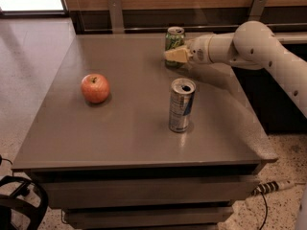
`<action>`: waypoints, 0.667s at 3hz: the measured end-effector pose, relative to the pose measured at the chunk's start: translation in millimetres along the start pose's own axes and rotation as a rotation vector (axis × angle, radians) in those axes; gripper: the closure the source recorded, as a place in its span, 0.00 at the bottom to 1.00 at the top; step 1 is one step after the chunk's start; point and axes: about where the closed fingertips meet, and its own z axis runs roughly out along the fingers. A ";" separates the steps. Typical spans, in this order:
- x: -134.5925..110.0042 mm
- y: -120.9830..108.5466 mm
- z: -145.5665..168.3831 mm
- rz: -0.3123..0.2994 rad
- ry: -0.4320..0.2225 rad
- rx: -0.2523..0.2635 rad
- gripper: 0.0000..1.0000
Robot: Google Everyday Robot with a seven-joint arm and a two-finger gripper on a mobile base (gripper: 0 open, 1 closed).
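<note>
A green can (174, 38) stands upright near the table's far edge. My gripper (176, 55) hangs at the end of the white arm (249, 47), which reaches in from the right. It sits just in front of the green can's lower half and hides it; I cannot tell whether it touches the can. A silver and blue can (182, 105) with an open top stands upright in the middle of the table, nearer the front than the gripper. A red apple (95, 88) lies on the left side.
The grey table (129, 138) has drawers below its front edge. A wooden wall with metal brackets (115, 14) runs behind it. A cable (268, 188) lies on the floor at the right, and a black object (19, 205) at the lower left.
</note>
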 end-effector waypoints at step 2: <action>0.3 1.6 2.3 0.000 0.001 -0.004 0.00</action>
